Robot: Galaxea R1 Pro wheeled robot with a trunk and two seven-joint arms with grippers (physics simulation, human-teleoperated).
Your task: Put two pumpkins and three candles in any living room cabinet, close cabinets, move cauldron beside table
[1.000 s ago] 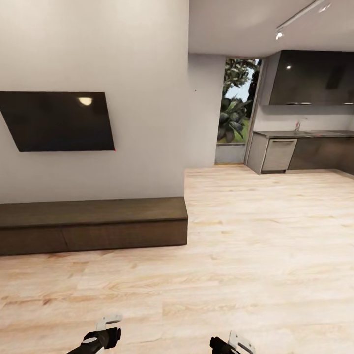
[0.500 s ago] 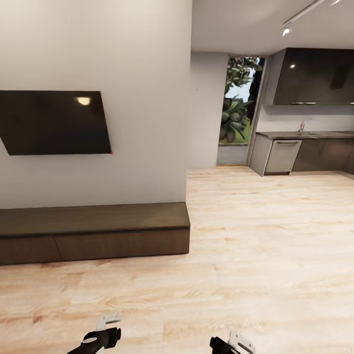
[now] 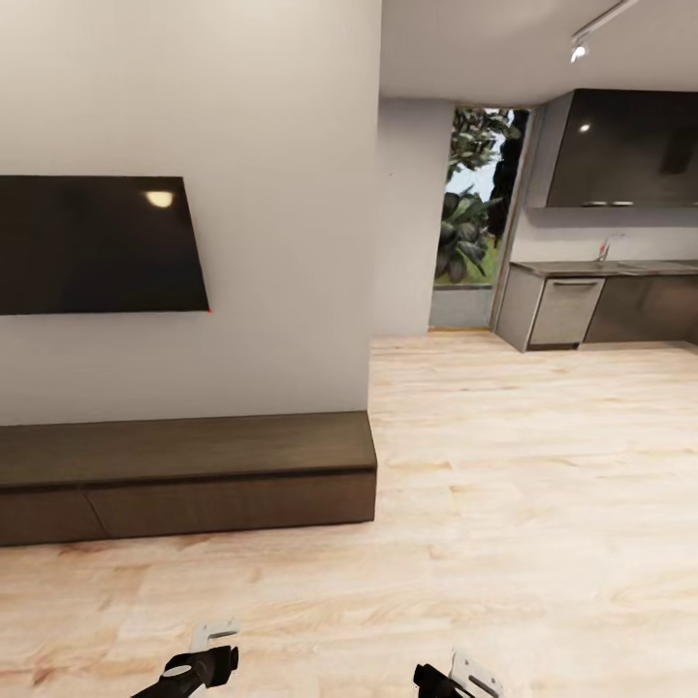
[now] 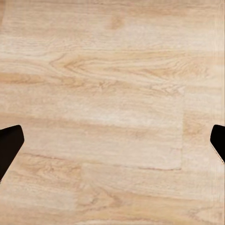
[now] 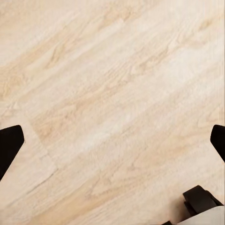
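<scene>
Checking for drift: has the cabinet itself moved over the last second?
No. The cabinet keeps its place against the wall and under the TV; both slid together in the head view, so the camera moved, not the cabinet.

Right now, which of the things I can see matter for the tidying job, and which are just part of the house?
For the job:
- cabinet, long, low, dark brown, all fronts closed
- left gripper and right gripper, both open and empty

Just there:
- wall television
- kitchen counter
- dishwasher
- wooden floor
</scene>
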